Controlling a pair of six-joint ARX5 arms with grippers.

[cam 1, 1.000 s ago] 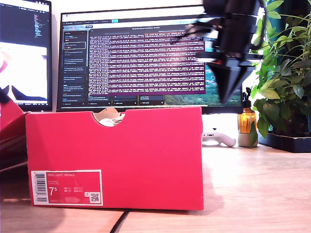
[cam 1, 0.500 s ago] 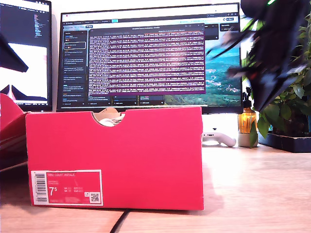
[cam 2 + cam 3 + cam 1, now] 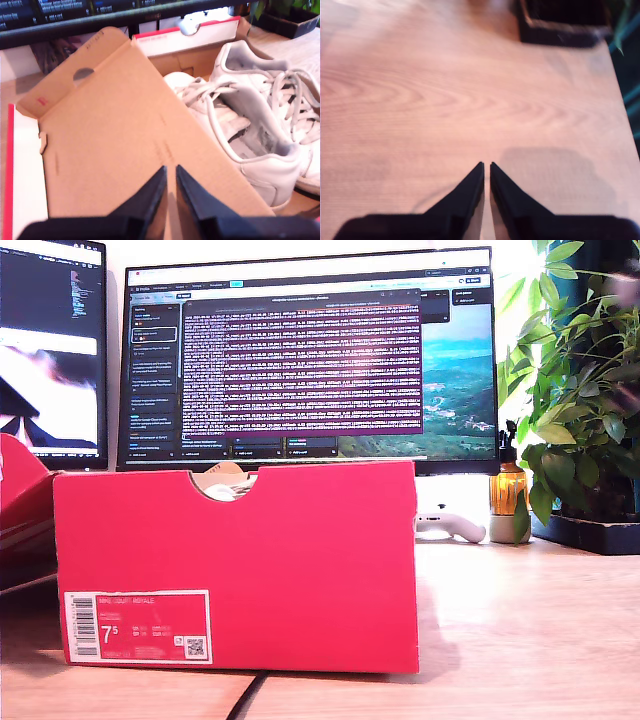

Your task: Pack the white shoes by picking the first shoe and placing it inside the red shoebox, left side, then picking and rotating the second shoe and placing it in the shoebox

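Both white shoes are lying inside the red shoebox (image 3: 235, 565), which is sitting on the surface (image 3: 530, 640) at about 8 o'clock in the exterior view. Through the half-round notch (image 3: 225, 483) at the box's 12 o'clock edge, a pale bit of shoe is showing. My first wrist view is looking down into the box. The nearer shoe (image 3: 235, 135) and the farther shoe (image 3: 280, 85) are lying side by side and touching, and they seem to be pointing opposite ways, laces up.

A second ago an arm was hanging at 1 o'clock in the exterior view, in front of the monitor (image 3: 300, 350). Half a second ago it was a blur at 2 o'clock, by the plant (image 3: 580, 390). Now it is gone from that view altogether, so it is clearing away from the box. I cannot tell from these views which arm it was.

My first gripper (image 3: 170, 175) is hovering over the brown inside of the open lid (image 3: 115, 150), jaws together and carrying nothing. My second gripper (image 3: 486, 170) is hanging over bare wood, near a dark tray (image 3: 565, 22), jaws likewise together and carrying nothing.

I am judging the packing to be finished. Both shoes are in, neither gripper is holding one, and the lid is standing open.
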